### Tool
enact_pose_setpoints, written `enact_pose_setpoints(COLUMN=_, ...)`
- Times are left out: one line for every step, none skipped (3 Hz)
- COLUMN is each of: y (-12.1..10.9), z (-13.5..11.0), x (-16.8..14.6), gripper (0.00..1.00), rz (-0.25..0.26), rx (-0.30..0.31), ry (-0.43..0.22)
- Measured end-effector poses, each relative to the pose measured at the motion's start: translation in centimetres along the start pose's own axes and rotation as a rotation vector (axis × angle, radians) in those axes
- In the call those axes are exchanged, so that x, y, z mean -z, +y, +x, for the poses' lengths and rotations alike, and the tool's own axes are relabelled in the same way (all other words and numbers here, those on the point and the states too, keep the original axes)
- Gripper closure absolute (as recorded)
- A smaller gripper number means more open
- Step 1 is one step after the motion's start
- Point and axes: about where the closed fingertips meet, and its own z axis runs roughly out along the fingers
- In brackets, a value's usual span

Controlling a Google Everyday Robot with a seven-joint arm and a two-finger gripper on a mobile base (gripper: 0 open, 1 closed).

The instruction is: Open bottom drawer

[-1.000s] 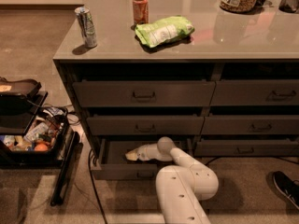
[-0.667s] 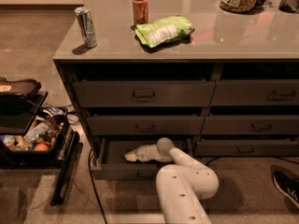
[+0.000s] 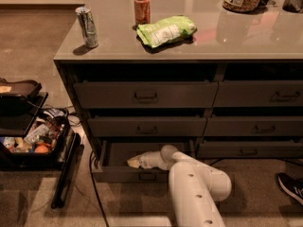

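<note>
The arm's moved since a second ago: bottom drawer (image 3: 116, 174), slim dark grey-brown front, sits pulled out at 6 o'clock. Gripper (image 3: 134, 162) is inside it, pointing 9 o'clock; can't tell whether it's spread or closed.
</note>
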Motion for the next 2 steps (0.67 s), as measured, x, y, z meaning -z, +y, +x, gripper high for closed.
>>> enact_pose_setpoints(y=3.46, z=2.54, x=1.05, gripper=1.0, rz=0.014, rx=-0.037, ry=0.002)
enact_pose_setpoints(y=3.46, z=2.54, x=1.05, gripper=1.0, rz=0.014, rx=-0.037, ry=0.002)
